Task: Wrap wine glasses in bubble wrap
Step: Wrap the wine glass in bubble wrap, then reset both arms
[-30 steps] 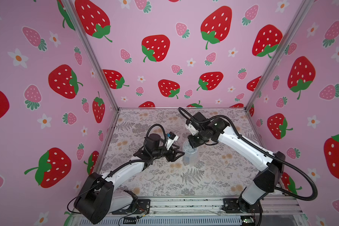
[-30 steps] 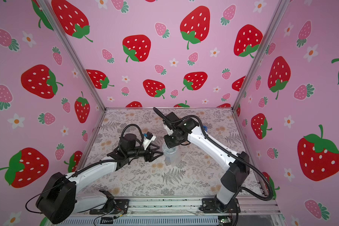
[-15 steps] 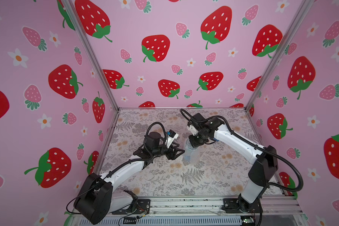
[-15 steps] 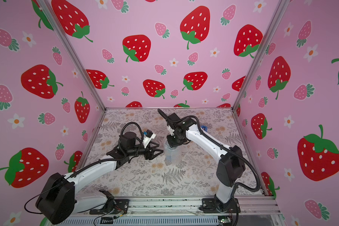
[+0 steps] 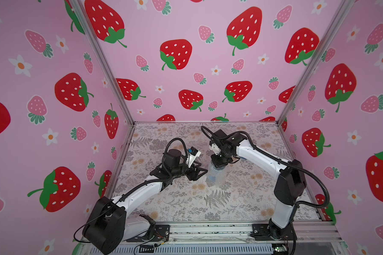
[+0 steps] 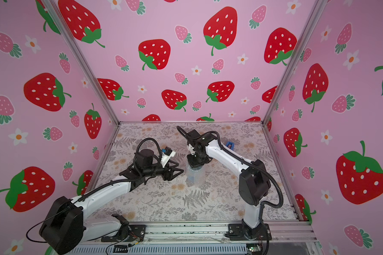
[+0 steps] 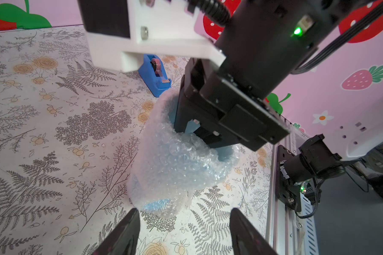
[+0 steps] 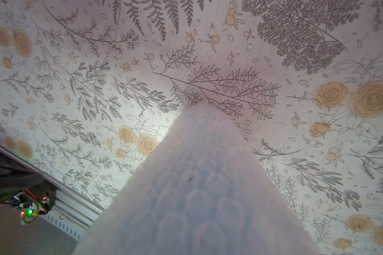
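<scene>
Right gripper [image 7: 199,132] points straight down, its fingers pressed nearly together and sunk into the open top of the wrapped bundle; whether they pinch anything in there I cannot tell. Left gripper [image 7: 184,213] is held well above the table, nearly level, just beside that bundle, jaws spread wide, touching nothing. Under both arms I see the floral table [image 5: 186,205]. Near its middle stands the bubble wrap [image 7: 170,167], gathered upright into a crinkled tube; from the right wrist it is only a blurred mass close to the lens. Inside it sits the goblet [image 7: 227,152], pale blue showing at the open top and faintly through the plastic at the base. Farther back, apart from the bundle, rests a blue tape dispenser [image 7: 155,75]
</scene>
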You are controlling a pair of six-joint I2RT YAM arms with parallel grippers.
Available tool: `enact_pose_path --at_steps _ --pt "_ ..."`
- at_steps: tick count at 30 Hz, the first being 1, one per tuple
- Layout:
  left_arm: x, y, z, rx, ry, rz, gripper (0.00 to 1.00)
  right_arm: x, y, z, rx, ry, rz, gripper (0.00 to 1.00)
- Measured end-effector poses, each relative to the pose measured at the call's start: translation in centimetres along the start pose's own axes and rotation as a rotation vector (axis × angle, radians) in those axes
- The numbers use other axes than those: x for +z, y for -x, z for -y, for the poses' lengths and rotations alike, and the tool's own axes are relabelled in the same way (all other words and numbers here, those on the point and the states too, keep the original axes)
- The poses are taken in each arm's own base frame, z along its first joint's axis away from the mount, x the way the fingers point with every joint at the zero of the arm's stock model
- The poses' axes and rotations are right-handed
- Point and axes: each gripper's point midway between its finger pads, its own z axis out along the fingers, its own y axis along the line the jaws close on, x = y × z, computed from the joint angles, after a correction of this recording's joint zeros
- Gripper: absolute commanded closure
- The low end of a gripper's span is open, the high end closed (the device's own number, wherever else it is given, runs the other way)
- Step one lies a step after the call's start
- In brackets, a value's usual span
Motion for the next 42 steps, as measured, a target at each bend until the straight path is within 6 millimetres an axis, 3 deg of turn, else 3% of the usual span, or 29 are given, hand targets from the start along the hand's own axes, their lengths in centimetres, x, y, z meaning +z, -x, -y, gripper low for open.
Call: enact_pose_path --at_steps 8,16,20,24,29,32,35,38,42 --pt "-0.2 2.0 0.2 0.018 0.004 0.035 0.33 -4.8 0.7 -0.6 -0.025 0.005 0.084 0.86" --pt "-0.4 3.2 0.0 -0.005 0.028 0.044 0.28 -6.1 0.4 -0.2 -0.023 -0.01 0.099 0.81" --pt "-1.3 4.3 -0.9 -0.017 0.11 0.068 0.25 -8.2 0.8 1.3 0.006 -0.024 0.172 0.73" --pt "-4.3 6.3 -2.9 -0.012 0.309 0.153 0.16 -11.7 0.7 5.6 0.089 -0.074 0.33 0.52" --pt "-10.6 7.9 -8.2 -0.034 0.689 0.282 0.09 -13.7 -1.1 13.2 0.21 -0.249 0.542 0.25" --pt "-14.8 5.6 -12.4 -0.083 0.932 0.299 0.04 -12.1 -2.8 17.8 0.276 -0.38 0.622 0.11" --pt "-18.0 1.8 -16.0 -0.118 1.148 0.254 0.01 -8.5 -4.9 22.4 0.334 -0.524 0.63 0.0" --pt "-20.3 -2.1 -18.3 -0.131 1.294 0.204 0.01 -5.5 -7.0 26.6 0.401 -0.638 0.613 0.01" --pt "-23.2 -6.2 -21.0 -0.213 1.424 0.171 0.01 -4.2 -8.1 31.1 0.45 -0.775 0.641 0.01"
